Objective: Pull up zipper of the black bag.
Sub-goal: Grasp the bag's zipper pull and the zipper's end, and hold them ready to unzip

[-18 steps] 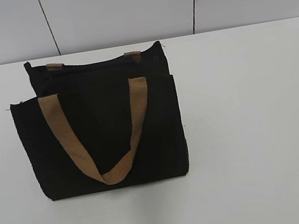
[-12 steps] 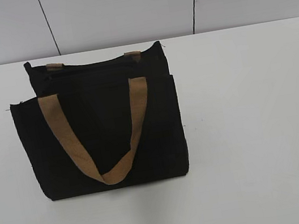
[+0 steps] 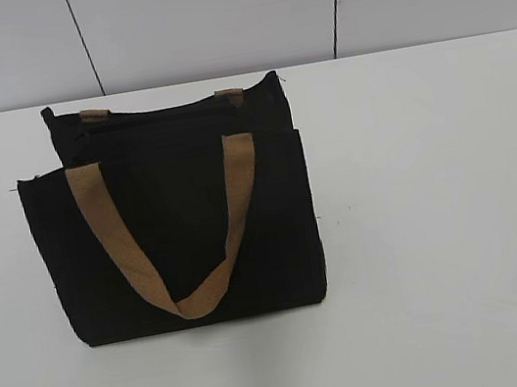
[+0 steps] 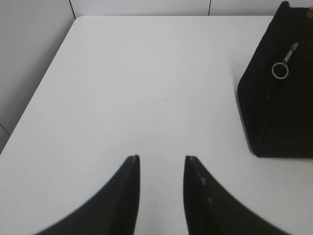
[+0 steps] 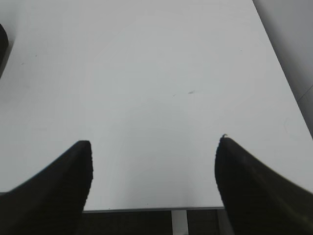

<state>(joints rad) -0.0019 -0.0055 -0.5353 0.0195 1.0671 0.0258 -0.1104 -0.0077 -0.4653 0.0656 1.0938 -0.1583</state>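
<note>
We count one black bag on the white worktop, lying left of centre in the exterior view, its top edge at 12 o'clock toward the wall. Two tan handles: one full loop lies flat across the front panel, hanging to a point at 6 o'clock; of the second only two short stubs show at the top edge. A front pocket panel covers most of the near face.

The zipper pull itself we cannot make out in the exterior view; the top edge is too dark. In the left wrist view one silver ring with a clip hangs on the bag's end wall, at 2 o'clock from the left end effector.

Left end effector: two dark fingers, a narrow gap between the tips, released, nothing between them, over bare worktop, well apart from the bag.

Right end effector: two dark fingers spread wide, released, holding nothing, over bare worktop near its front edge. A sliver of dark bag fabric shows at 10 o'clock, at the left border of that view.

Neither arm shows in the exterior view. Two dark vertical seams cross the wall behind.
</note>
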